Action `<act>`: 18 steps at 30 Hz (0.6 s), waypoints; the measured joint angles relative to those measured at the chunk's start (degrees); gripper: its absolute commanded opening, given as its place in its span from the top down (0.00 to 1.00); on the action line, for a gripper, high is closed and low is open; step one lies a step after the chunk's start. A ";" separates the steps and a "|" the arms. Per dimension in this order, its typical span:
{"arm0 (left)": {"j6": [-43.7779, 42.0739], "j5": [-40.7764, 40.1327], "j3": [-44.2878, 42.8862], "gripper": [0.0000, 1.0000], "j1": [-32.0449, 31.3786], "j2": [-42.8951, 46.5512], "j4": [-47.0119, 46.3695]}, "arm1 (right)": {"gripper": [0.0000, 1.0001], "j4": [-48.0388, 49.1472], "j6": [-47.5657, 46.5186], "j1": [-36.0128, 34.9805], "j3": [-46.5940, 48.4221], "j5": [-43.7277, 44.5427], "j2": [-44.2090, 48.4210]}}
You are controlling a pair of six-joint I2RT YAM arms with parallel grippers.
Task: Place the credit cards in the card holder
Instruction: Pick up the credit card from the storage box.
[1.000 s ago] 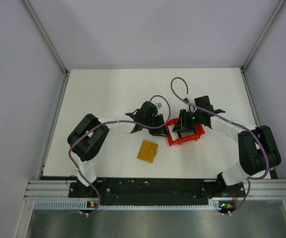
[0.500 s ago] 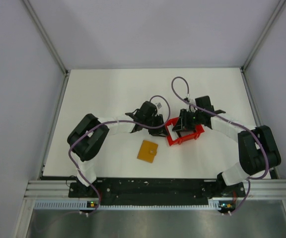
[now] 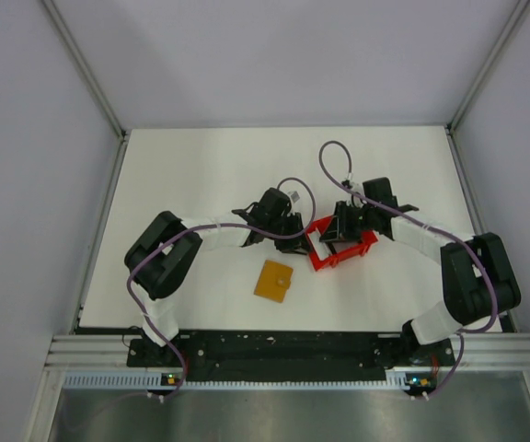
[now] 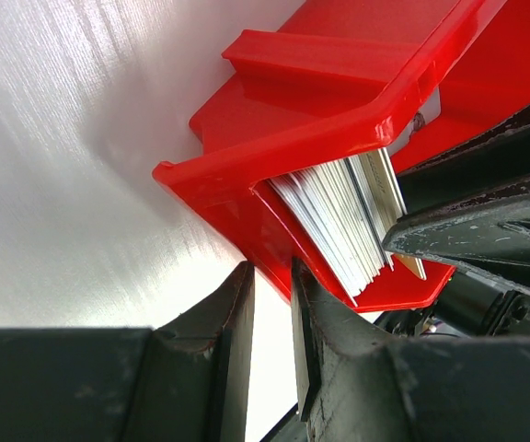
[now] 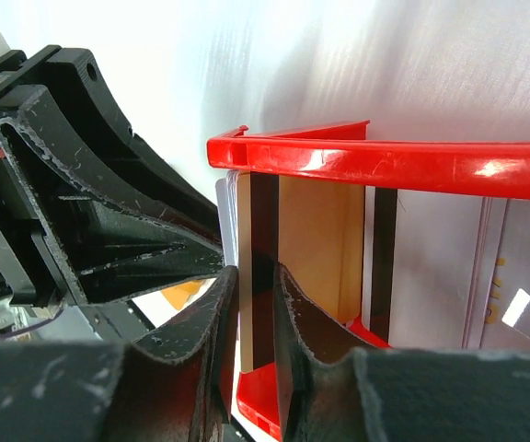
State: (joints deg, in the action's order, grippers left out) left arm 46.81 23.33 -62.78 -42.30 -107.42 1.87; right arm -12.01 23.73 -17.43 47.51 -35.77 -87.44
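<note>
The orange-brown card holder lies flat on the white table, apart from both grippers. Several credit cards stand as a tilted stack inside the red tray. My left gripper is at the tray's left wall, its fingertips still a narrow gap apart and not gripping it; in the top view it sits at the tray's left side. My right gripper is inside the tray, jaws a narrow slit apart over a beige card with a dark stripe. No light blue card shows.
White cards lie further right in the tray. The left gripper's black body is close beside the right fingers. A purple cable loops above the right wrist. Enclosure walls ring the table.
The right wrist has shifted slightly away from the arm bases. The left arm, tray and card holder have stayed put.
</note>
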 measured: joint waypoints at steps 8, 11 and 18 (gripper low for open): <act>0.00 0.48 0.00 0.73 0.02 0.00 0.94 | 0.91 1.99 0.24 0.39 -0.22 -2.25 -1.09; 0.00 0.94 0.00 0.73 0.02 0.00 1.70 | 0.94 3.50 0.55 0.50 -0.24 -3.87 -1.99; 0.02 1.42 0.00 0.73 0.02 0.00 2.75 | 0.92 6.47 1.70 0.81 -0.70 -6.19 -3.21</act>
State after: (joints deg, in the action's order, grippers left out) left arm 46.83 24.75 -62.78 -42.28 -107.42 4.62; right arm -5.54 25.43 -16.62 46.81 -41.95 -90.65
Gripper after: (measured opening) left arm 0.265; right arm 0.173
